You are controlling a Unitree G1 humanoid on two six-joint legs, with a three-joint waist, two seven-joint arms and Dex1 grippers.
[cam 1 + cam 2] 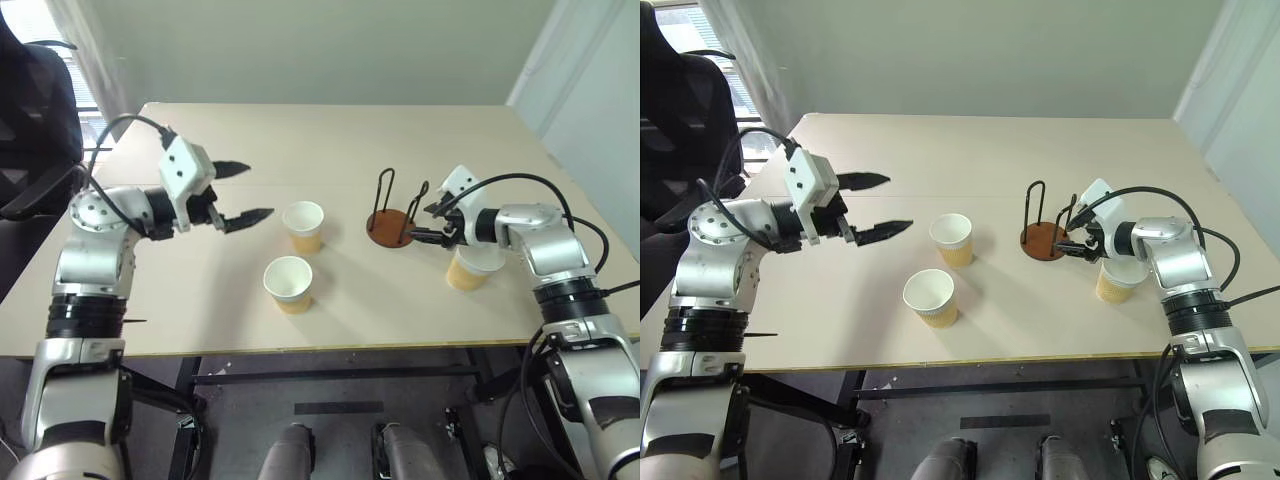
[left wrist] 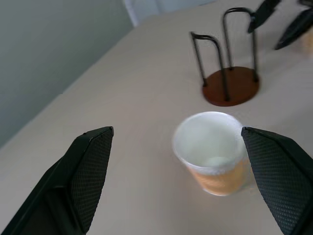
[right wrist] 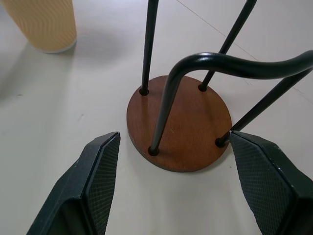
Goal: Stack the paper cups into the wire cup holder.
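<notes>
Right claw (image 1: 432, 222) open at wire cup holder (image 1: 392, 226).

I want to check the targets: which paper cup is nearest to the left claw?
The cup farther from the table's front edge, level with the left claw; the others sit nearer the edge.

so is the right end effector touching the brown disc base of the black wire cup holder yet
Apart. In the right wrist view the right end effector stands open, its black fingers either side of the round reddish-brown base of the wire cup holder, with bare table showing between.
</notes>
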